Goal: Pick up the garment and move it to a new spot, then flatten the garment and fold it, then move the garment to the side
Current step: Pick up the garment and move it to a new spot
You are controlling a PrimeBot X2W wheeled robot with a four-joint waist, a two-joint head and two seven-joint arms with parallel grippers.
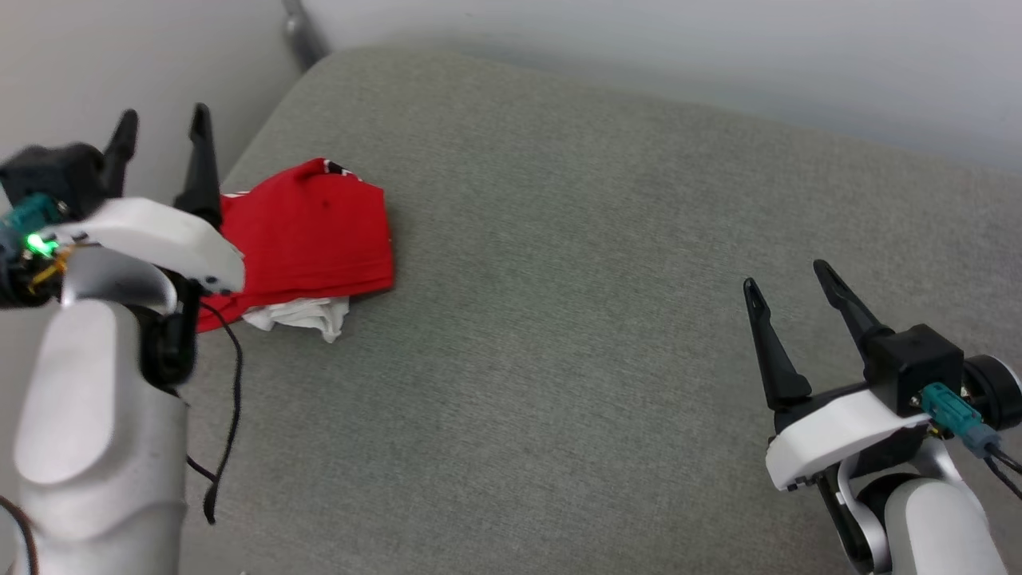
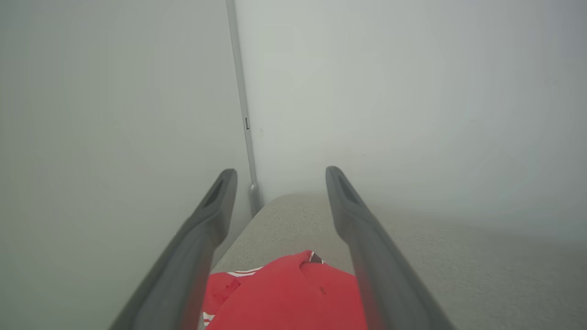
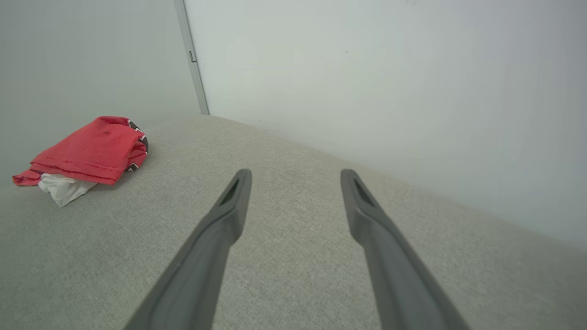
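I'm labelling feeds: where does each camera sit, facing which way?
Head view: on the head, facing down at cushion, garment, open left gripper and right gripper.
Left wrist view: on that wrist, along its fingers, over the garment toward the wall.
Right wrist view: on that wrist, along its fingers, across the cushion.
Shared: the garment.

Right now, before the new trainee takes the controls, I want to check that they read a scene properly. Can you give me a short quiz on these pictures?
1. Multiple choice: which stands nearer the garment on the grey cushion? A, the left jaws; B, the right jaws; C, both equally near.
2. True or false: the garment lies spread out flat with both sleeves laid wide.
3. Fill in: both sets of jaws are ___ and hold nothing.

Key:
1. A.
2. False. It is folded into a bundle, with some white cloth poking out at its near edge.
3. Open.
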